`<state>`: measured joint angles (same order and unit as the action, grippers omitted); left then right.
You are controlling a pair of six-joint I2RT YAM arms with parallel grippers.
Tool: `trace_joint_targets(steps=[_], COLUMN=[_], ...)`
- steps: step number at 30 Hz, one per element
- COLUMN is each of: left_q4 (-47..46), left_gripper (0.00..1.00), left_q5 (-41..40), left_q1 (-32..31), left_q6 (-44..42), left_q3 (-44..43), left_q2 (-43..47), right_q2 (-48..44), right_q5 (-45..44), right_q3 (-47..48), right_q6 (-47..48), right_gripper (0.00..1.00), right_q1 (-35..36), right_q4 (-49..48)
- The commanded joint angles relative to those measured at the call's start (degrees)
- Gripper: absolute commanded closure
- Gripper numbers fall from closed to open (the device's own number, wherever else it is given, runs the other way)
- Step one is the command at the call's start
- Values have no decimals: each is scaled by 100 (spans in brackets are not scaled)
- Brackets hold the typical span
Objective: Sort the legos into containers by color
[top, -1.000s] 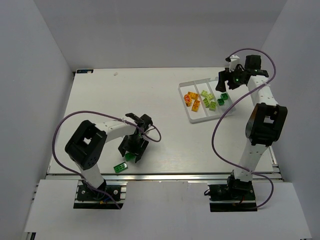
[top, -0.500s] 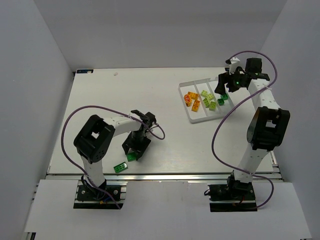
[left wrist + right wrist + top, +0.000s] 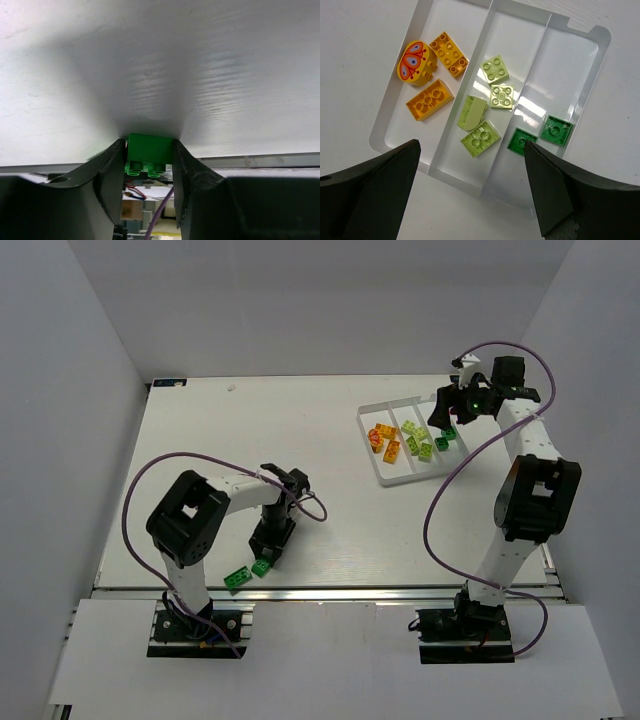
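1. Near the front edge of the white table (image 3: 200, 430), left half: one dark green studded plastic brick (image 3: 149, 152), clamped in the left gripper (image 3: 148, 144), with a black finger (image 3: 112, 170) against each side. The studded face is turned back toward the wrist camera, two studs side by side across the gap. Its long axis cannot be told, nor whether it is lifted off the surface.
2. Just beside it, to the near left: one second dark green brick (image 3: 237, 578), loose on the table and apart from the gripper. It is oblong, its long axis running roughly left to right with the right end a little farther away.
3. Far right of the table: one flat white plastic tray (image 3: 395, 132) with three long compartments divided by low ridges. They run roughly near to far, slightly skewed.
4. Left compartment: three opaque orange pieces, namely one rounded piece with a butterfly print (image 3: 416, 62) and two oblong bricks (image 3: 449, 47) (image 3: 429, 100).
5. Middle compartment: four pale yellow-green bricks (image 3: 495, 70) (image 3: 502, 96) (image 3: 471, 112) (image 3: 480, 138).
6. Right compartment: two square dark green bricks (image 3: 556, 130) (image 3: 522, 141), near each other but apart.
7. Above the tray: the right gripper (image 3: 471, 145), fingers spread wide, nothing between them.
8. Tally: orange three, yellow-green four, dark green four (two in the tray, one loose, one gripped).
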<state>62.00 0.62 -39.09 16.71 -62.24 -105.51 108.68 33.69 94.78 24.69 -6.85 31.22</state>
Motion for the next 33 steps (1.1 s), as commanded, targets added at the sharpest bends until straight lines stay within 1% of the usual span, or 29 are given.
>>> trace_joint_targets(steps=[1, 3, 6, 7, 9, 10, 11, 12, 13, 14, 15, 16, 17, 18, 19, 20, 21, 22, 23, 24, 25, 26, 27, 28, 29, 32, 33], left_q4=[-917, -1066, -1190, -1277, -1426, -1653, -1812, -2005, -2477, -2760, -3076, -3541, -3746, -3974, -4220, -4309, -4432, -4590, -4678, -4853, -5125, -5310, -5660, -5803, -5961, -6147, -6121], left_gripper=[75, 78, 82, 83, 87, 88, 91, 92, 97, 98, 98, 99, 99, 99, 99, 99, 99, 99, 99, 99, 99, 99, 99, 99, 99, 100, 99], left_q5=[148, 105, 52, 95, 253, 350, 534, 657, 754, 1016, 1149, 1264, 1508, 1598, 1677, 1756, 1827, 1888, 1924, 2020, 2047, 2056, 2125, 2126, 2161, 2267, 2276], left_q1=[16, 68, 68, 68, 173, 174, 243, 322, 323, 410, 498, 499, 577, 639, 640, 640, 700, 701, 701, 701, 753, 754, 754, 754, 754, 754, 754], left_q6=[350, 412, 438, 456, 613, 701, 833, 1130, 1307, 1500, 1885, 2080, 2299, 2693, 2923, 3161, 3615, 3838, 4066, 4512, 4708, 4919, 5295, 5455, 5674, 5852, 5861], left_q3=[11, -121, -709, -1111, -1517, -1902, -2045, -2151, -2222, -2240, -2223, -2214, -2188, -2187, -2196, -2222, -2223, -2223, -2214, -2118, -2065, -1986, -1846, -1801, -1775, -1879, -1993], left_q2=[171, 250, 242, 233, 181, 180, 206, 242, 285, 390, 443, 470, 488, 471, 462, 444, 418, 409, 409, 418, 426, 435, 435, 435, 409, 286, 242], right_q2=[-400, -514, -663, -699, -839, -918, -1032, -1286, -1393, -1550, -1578, -1587, -1605, -1605, -1622, -1692, -1745, -1824, -1946, -2008, -2026, -2027, -2000, -1965, -1869, -1606, -1544], right_q5=[286, 576, 1103, 1304, 1989, 2349, 2901, 3080, 3186, 3187, 3135, 3030, 2977, 2863, 2662, 2590, 2433, 2144, 2037, 1932, 1817, 1825, 1816, 1616, 1597, 1228, 1114], right_q3=[14, -91, -266, -311, -460, -704, -933, -1179, -1547, -1698, -1761, -1840, -1875, -1937, -2007, -2182, -2288, -2419, -2595, -2666, -2710, -2728, -2693, -2684, -2667, -2386, -2220], right_q6=[211, 404, 772, 983, 1318, 1937, 2039, 2101, 2206, 2172, 2102, 1988, 1874, 1664, 1131, 987, 742, 496, 232, 82, -33, -121, -200, -375, -673, -1201, -1455], right_gripper=[11, 11, 11, 11, 11, 11, 11, 11, 11, 11, 11, 11, 14, 31, 43, 57, 73, 72, 70, 52, 42, 36, 25, 20, 18, 18, 15], right_q1=[8, 35, 105, 149, 201, 211, 254, 281, 316, 499, 562, 606, 841, 904, 957, 1123, 1186, 1317, 1388, 1588, 1669, 1739, 1940, 2012, 2065, 2319, 2346], right_q4=[15, 111, 322, 601, 919, 1312, 1325, 1308, 1299, 1212, 1176, 1167, 1001, 817, 546, 56, -271, -614, -878, -1351, -1547, -1653, -1863, -2039, -2207, -2576, -2638])
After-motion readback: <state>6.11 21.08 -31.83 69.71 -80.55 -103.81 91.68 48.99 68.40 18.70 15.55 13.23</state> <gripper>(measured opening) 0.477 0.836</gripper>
